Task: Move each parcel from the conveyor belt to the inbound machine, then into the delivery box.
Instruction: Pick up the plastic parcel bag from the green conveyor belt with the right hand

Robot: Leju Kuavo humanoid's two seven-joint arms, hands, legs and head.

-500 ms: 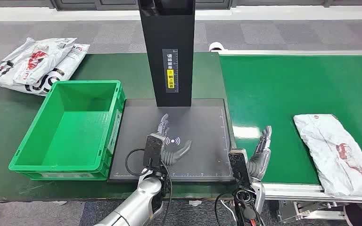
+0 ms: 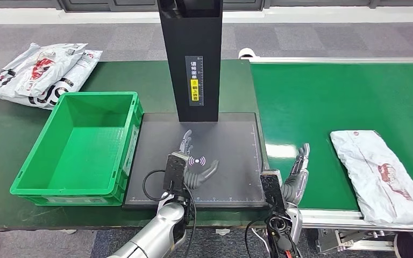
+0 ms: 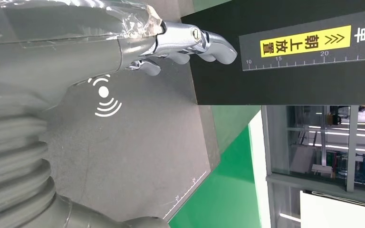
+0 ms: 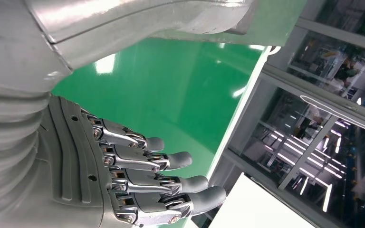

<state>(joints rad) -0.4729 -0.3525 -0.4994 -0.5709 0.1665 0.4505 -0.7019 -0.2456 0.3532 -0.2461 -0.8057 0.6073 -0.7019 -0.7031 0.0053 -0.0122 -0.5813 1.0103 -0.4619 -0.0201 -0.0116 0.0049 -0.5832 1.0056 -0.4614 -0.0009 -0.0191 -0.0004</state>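
White crinkled plastic parcel has slid closer along green conveyor belt; right hand and left hand both released, empty, awaiting pickup.

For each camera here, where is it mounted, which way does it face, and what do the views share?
Head view: high on the body, looking down at the scanner platform, green crate and parcel; both arms show.
Left wrist view: behind the left robot hand, facing platform and black column, both shared with head.
Right wrist view: behind the right robot hand, facing the conveyor belt, shared with head.
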